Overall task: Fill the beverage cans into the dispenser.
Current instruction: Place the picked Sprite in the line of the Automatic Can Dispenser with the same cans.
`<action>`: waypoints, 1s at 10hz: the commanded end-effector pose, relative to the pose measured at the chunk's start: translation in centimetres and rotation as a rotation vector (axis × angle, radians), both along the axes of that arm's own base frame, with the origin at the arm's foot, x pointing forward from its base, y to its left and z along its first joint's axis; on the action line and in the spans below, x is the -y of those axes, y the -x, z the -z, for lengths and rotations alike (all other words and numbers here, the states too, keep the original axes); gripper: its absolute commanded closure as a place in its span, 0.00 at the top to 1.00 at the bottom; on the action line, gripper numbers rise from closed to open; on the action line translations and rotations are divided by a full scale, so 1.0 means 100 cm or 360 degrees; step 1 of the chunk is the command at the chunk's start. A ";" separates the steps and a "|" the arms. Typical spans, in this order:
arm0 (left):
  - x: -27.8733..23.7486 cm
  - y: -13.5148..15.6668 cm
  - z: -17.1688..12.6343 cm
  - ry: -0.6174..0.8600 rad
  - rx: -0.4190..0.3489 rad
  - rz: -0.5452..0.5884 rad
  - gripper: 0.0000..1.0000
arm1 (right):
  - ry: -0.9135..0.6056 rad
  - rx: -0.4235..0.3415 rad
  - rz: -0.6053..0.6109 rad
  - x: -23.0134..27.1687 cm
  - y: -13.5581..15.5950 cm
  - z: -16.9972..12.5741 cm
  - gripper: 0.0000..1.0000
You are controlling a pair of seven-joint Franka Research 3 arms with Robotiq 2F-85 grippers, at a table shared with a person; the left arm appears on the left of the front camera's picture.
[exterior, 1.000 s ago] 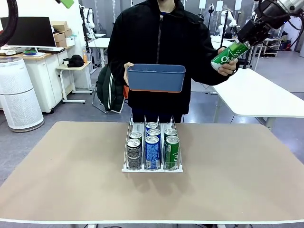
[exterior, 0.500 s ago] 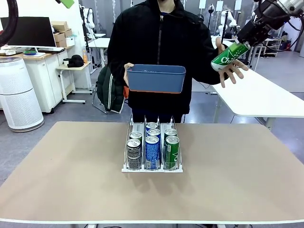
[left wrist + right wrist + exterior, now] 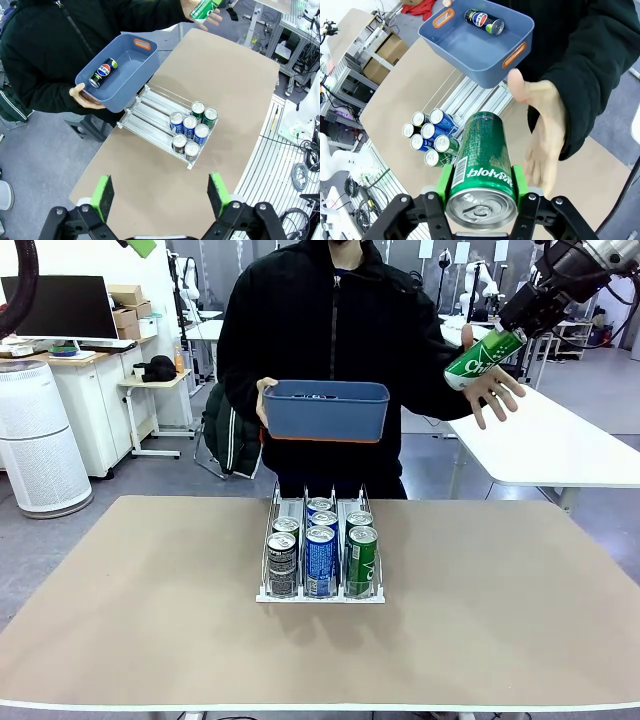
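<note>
Sightlines: from the front, the near wall of the blue rectangular plastic bin (image 3: 327, 410) hides what lies inside it, and the rear cans in the rack sit half behind the front ones.
Cut off: the right arm (image 3: 580, 260) runs out of the top right corner of the front view. The person's fingers under the bin are mostly tucked out of sight.
Right pincer (image 3: 481, 186): raised high and tilted, green pads clamped on either side of a slim green-and-white aluminium can (image 3: 482, 150) near its silver top.
Held can: slants down and away from that pincer toward the person.
Free hand (image 3: 492, 390): open with fingers spread, just beside the held can's lower end. I cannot tell whether the palm touches it.
Left pincer (image 3: 161, 196): jaws wide with nothing between them, hanging high and looking down at the table (image 3: 235, 90).
Low clear-and-white plastic rack (image 3: 150, 105): on the table, well below and ahead of the left pincer and far beneath the right one. Thin wire dividers split it into three lanes.
Upright cans (image 3: 321, 555): seven, crowded at the robot-side end. There are two black-and-grey, three blue-and-white and two green-and-white, one colour per lane.
Black can (image 3: 103, 73): lies on its side in the bin, which is held at the person's chest, beyond the rack from the left pincer.
</note>
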State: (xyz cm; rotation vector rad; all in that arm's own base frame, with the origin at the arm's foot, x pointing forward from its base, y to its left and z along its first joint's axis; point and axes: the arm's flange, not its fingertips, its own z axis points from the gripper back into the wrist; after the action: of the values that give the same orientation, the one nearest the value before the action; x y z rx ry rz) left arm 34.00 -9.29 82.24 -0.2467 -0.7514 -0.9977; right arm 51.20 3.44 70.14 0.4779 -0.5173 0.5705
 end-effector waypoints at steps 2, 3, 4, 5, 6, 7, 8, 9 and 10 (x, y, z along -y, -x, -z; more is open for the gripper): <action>-0.001 0.000 0.000 0.0004 0.0006 -0.0005 1.00 | -0.0004 0.0008 0.0005 0.001 0.000 -0.002 0.00; -0.001 0.000 0.000 0.0004 0.0006 -0.0005 1.00 | -0.0004 0.0008 0.0005 0.001 0.000 -0.002 0.00; -0.001 0.000 0.000 0.0004 0.0006 -0.0005 1.00 | -0.0004 0.0008 0.0005 0.001 0.000 -0.002 0.00; -0.001 0.000 0.000 0.0004 0.0006 -0.0005 1.00 | -0.0004 0.0008 0.0005 0.001 0.000 -0.002 0.00; -0.001 0.000 0.000 0.0004 0.0006 -0.0005 1.00 | -0.0004 0.0008 0.0005 0.001 0.000 -0.002 0.00; -0.001 0.000 0.000 0.0004 0.0006 -0.0005 1.00 | -0.0004 0.0008 0.0005 0.001 0.000 -0.002 0.00; -0.001 0.000 0.000 0.0004 0.0006 -0.0005 1.00 | -0.0004 0.0008 0.0005 0.001 0.000 -0.002 0.00; -0.001 0.000 0.000 0.0004 0.0006 -0.0005 1.00 | 0.0000 0.0000 0.0000 0.000 0.000 0.000 0.58; -0.001 0.000 0.000 0.0004 0.0006 -0.0005 1.00 | 0.0005 0.0021 0.0021 0.000 0.015 -0.001 0.58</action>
State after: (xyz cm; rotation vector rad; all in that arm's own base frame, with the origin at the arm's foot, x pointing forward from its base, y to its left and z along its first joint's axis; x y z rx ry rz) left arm 34.00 -9.29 82.24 -0.2467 -0.7514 -0.9977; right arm 51.00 3.43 70.13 0.4774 -0.5167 0.5709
